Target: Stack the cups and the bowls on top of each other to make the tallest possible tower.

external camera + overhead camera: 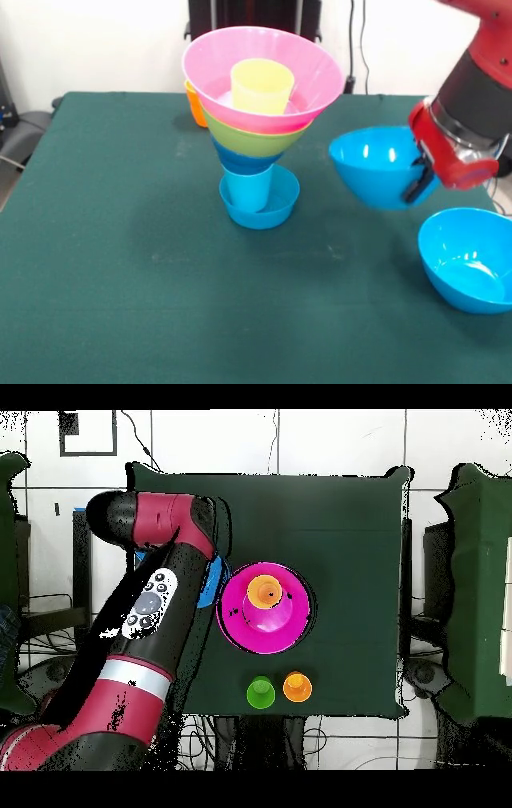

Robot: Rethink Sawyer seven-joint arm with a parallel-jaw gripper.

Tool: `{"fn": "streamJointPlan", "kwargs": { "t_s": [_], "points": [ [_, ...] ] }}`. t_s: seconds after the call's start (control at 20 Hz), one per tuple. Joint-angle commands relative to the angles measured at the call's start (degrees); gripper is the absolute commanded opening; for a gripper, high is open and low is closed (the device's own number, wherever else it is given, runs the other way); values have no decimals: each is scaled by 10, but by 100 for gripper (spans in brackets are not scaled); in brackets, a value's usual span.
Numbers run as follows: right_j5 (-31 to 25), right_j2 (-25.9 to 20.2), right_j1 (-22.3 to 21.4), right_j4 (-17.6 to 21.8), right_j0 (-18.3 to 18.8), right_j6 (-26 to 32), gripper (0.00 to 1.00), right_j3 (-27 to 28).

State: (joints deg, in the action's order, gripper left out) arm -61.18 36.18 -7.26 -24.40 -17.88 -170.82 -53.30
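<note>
The pink bowl [262, 622] holds a yellow cup [263, 591]; green cup [260, 692] and orange cup [297, 686] stand near it.

A dark green cloth-covered table [120, 304] is spreading out below and beside the end effector. A white wall [104, 40] is standing behind it, and thin black cables [364, 44] are hanging down that wall nearby.

table [120, 304]: green cloth | tower [258, 120] | 1 blue bowl [468, 260] | orange cup [194, 104]
</note>
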Motion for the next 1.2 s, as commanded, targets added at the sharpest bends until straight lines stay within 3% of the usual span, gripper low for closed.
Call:
{"fn": "streamJointPlan", "kwargs": {
  "t_s": [0.05, 0.55, 0.85, 1.2],
  "points": [
    [-229, -31, -46, 56, 4, 48, 0, 23],
    [-312, -43, -73, 41, 5, 3, 0, 25],
    [-290, -38, -85, 64, 21, 45, 0, 31],
    [-382, -19, -115, 110, 34, 100, 0, 86]
  ]
}}
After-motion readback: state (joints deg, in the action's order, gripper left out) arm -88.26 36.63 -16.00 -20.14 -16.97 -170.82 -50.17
